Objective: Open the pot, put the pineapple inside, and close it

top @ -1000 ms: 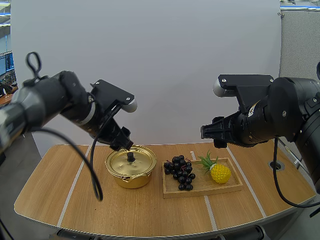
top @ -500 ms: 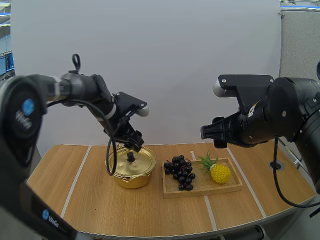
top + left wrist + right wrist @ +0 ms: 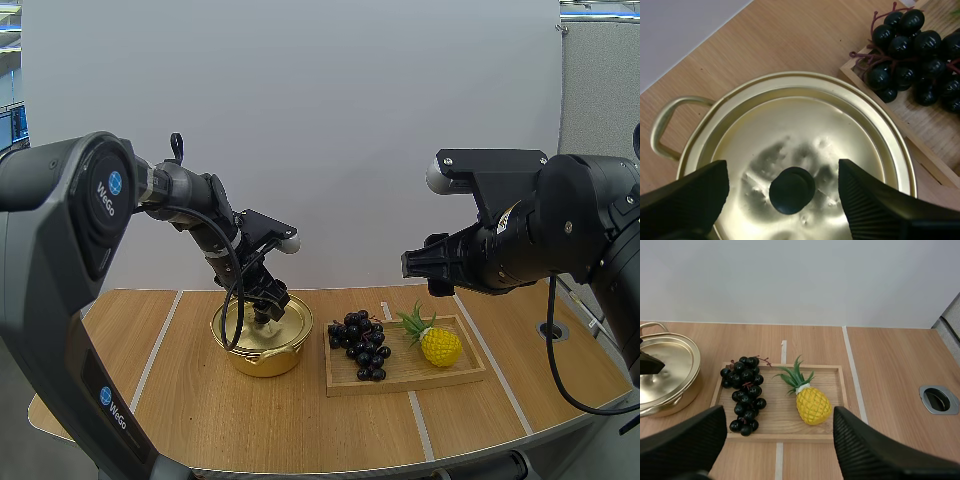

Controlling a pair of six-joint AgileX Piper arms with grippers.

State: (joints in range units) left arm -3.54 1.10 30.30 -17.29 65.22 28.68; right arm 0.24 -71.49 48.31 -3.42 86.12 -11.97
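Here's the left end effector (image 3: 268, 304), low over the gold pot (image 3: 262, 358) at centre-left of the high view. Its fingers (image 3: 867, 200) stand apart on either side of the black knob (image 3: 792, 190), gaps showing both sides. The lid (image 3: 805, 125) is on the pot. The right end effector (image 3: 418, 268) hangs high at the right, spread wide, gripping nothing. The pineapple (image 3: 438, 345) lies on the wooden tray (image 3: 420, 378), with the grapes (image 3: 362, 345) to its left and the tray just right of the pot on the table (image 3: 200, 420).
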